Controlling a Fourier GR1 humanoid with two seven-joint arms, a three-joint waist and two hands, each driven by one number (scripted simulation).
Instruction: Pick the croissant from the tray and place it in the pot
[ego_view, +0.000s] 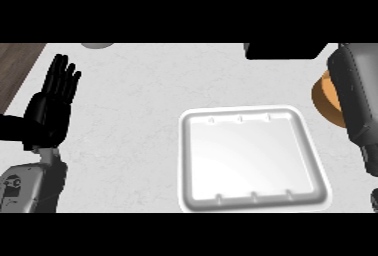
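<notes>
The white tray (253, 159) lies right of the middle of the counter, and nothing rests in it. No croissant shows anywhere. At the right edge an orange-brown pot (322, 100) is mostly hidden behind my grey right forearm (356, 92), which crosses over it. A black stretch of my right hand (370, 157) shows just below that forearm, cut off by the view's edge. My left hand (52, 107) rests open at the far left with its fingers pointing up, well away from the tray.
A dark object (284, 50) sits at the top edge, right of centre. A small grey round shape (97, 45) peeks in at the top left. The wooden strip (16, 65) at the upper left marks the counter's edge.
</notes>
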